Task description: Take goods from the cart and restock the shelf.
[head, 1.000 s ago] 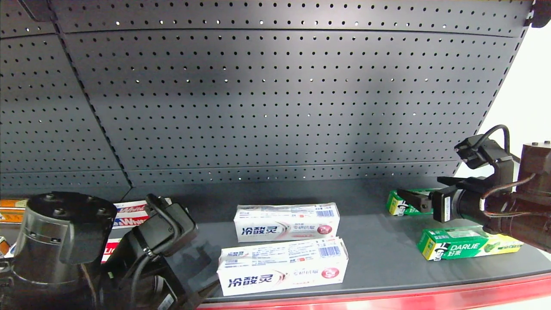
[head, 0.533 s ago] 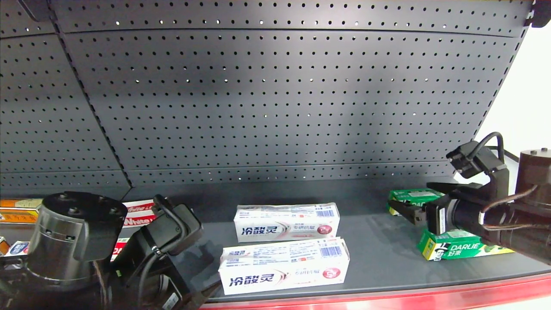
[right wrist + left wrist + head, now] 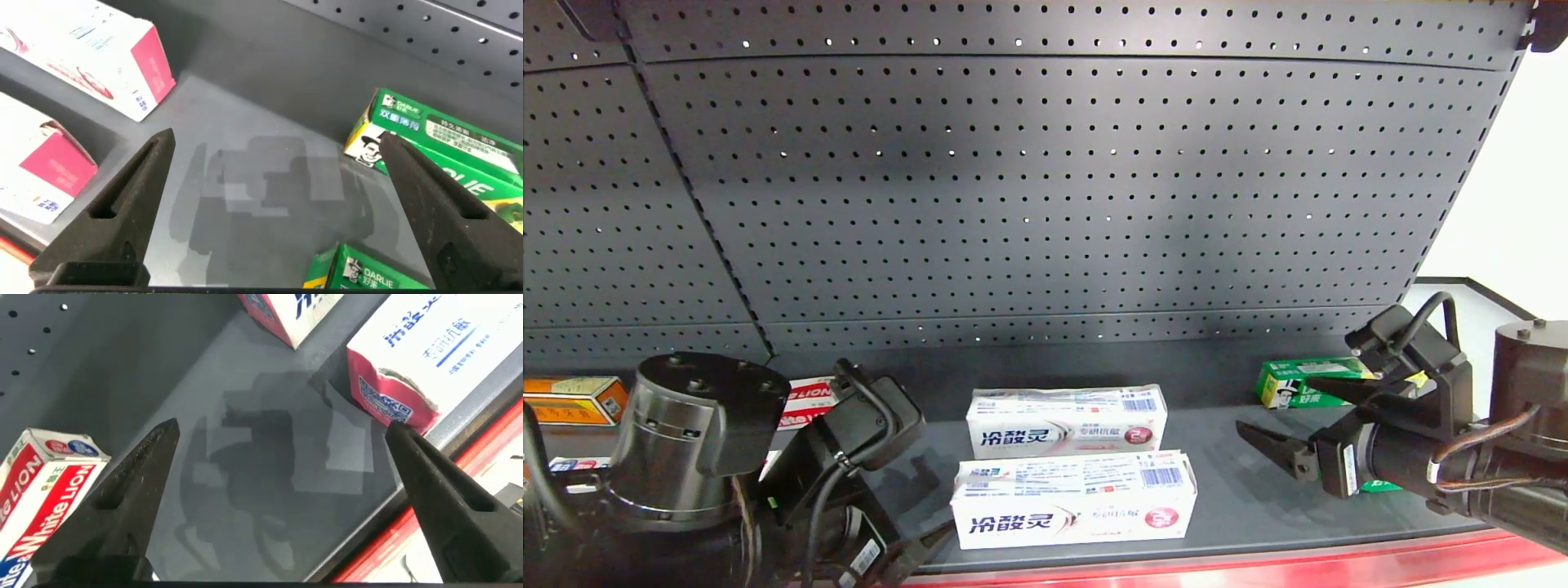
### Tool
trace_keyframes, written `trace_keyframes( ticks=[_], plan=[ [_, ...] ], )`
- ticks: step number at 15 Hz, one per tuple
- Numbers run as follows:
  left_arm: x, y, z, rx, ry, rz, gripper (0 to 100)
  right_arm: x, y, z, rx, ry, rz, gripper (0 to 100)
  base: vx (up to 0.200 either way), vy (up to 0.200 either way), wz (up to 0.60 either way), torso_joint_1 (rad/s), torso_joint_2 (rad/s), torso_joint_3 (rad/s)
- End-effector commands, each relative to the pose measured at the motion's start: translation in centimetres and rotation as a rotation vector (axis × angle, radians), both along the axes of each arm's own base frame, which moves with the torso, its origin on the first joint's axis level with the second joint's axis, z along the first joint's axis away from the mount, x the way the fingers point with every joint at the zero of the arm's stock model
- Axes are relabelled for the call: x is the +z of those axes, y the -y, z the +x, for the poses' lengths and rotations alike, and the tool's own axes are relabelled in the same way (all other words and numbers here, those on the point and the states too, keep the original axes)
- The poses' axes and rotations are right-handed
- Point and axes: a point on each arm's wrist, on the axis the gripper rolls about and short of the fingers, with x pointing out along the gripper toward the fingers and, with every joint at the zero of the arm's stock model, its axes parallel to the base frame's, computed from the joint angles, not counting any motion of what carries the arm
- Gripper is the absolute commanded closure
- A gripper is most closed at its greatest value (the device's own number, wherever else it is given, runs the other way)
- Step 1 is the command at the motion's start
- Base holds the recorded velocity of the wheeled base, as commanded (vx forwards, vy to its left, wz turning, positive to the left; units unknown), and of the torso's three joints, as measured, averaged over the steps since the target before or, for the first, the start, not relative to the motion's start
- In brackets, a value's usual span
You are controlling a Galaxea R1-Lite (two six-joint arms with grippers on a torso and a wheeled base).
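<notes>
Two white toothpaste boxes lie mid-shelf, the rear one [image 3: 1066,420] [image 3: 286,310] [image 3: 90,49] behind the front one [image 3: 1074,506] [image 3: 441,351] [image 3: 41,171]. My left gripper [image 3: 278,433] is open over bare shelf, between the front white box's end and a red-and-white box [image 3: 49,490] [image 3: 805,396]. My right gripper [image 3: 1274,403] [image 3: 276,143] hangs open and holds nothing, over bare shelf left of two green toothpaste boxes. The rear green box [image 3: 1307,382] [image 3: 441,147] lies by the back; the front one [image 3: 1376,487] [image 3: 368,273] is mostly hidden under my right arm.
The dark shelf [image 3: 1225,490] has a red front edge [image 3: 1258,563] and a perforated back panel [image 3: 1045,204]. An orange box [image 3: 572,400] lies at the far left. Bare shelf stretches between the white and green boxes.
My right gripper has moved left and down, away from the rear green box, staying open. My left arm shifted right, and the front white box slid slightly right.
</notes>
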Motion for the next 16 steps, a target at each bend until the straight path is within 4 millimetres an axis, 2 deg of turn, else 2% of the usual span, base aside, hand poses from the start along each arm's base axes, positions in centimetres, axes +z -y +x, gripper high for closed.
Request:
trace_keyframes(
  ticks=[1, 5, 9, 13, 16],
  plan=[
    [-0.2, 0.1, 0.1, 0.000, -0.008, 0.006, 0, -0.1, 0.0, -0.1, 0.000, -0.004, -0.003, 0, 0.000, 0.000, 0.00, 0.000, 0.00, 0.000],
    [-0.6, -0.3, -0.4, 0.002, -0.020, 0.013, 0, -0.5, 0.1, -0.3, -0.002, -0.019, -0.009, 0, 0.000, 0.000, 0.00, 0.000, 0.00, 0.000],
    [-0.1, -1.9, -1.9, 0.032, 0.013, -0.011, 0, -0.7, 0.2, -0.4, -0.005, -0.024, -0.013, 0, 0.000, 0.000, 0.00, 0.000, 0.00, 0.000],
    [1.0, -3.6, -1.9, 0.112, 0.064, -0.044, 0, -0.5, 0.2, -0.2, -0.011, -0.018, -0.009, 0, 0.000, 0.000, 0.00, 0.000, 0.00, 0.000],
    [2.3, -5.0, -2.6, 0.169, 0.130, -0.081, 0, -0.4, 0.1, 0.0, -0.015, -0.017, -0.002, 0, 0.000, 0.000, 0.00, 0.000, 0.00, 0.000]
  ],
)
